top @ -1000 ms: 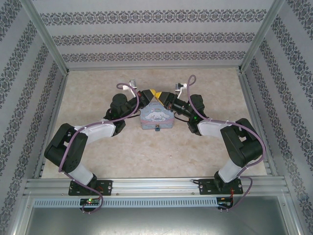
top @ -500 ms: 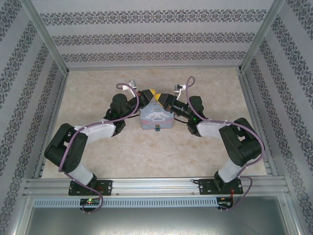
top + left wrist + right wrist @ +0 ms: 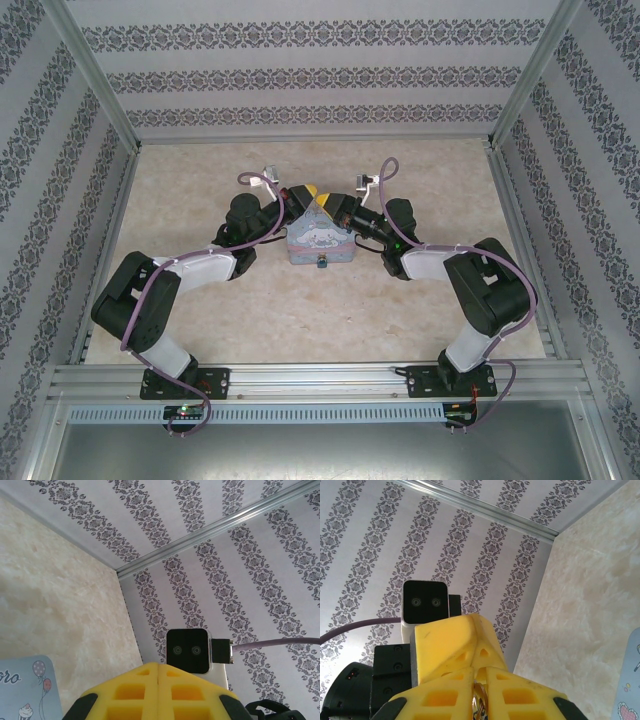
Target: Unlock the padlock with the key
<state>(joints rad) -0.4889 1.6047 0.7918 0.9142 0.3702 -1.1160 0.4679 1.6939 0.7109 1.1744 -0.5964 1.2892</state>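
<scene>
Seen from above, the left pincer [image 3: 308, 191] and the right pincer [image 3: 326, 203] meet tip to tip over the 12 o'clock edge of the cartoon tin [image 3: 320, 238] on the surface [image 3: 250, 310]. The padlock [image 3: 322, 263] sits at the tin's 6 o'clock edge, apart from both.

In the left wrist view, its yellow fingers [image 3: 130, 692] are clenched flush, and nothing shows between them.

In the right wrist view, the fingers are drawn almost together on a brownish glint that I take to be the key [image 3: 479, 706] — the left's fingertips crowd in at 12 o'clock.

The risk is that so small a sliver, pinched deep, twists or drops in the crowding. A skewed key would miss the keyhole — or shove the tin away.
</scene>
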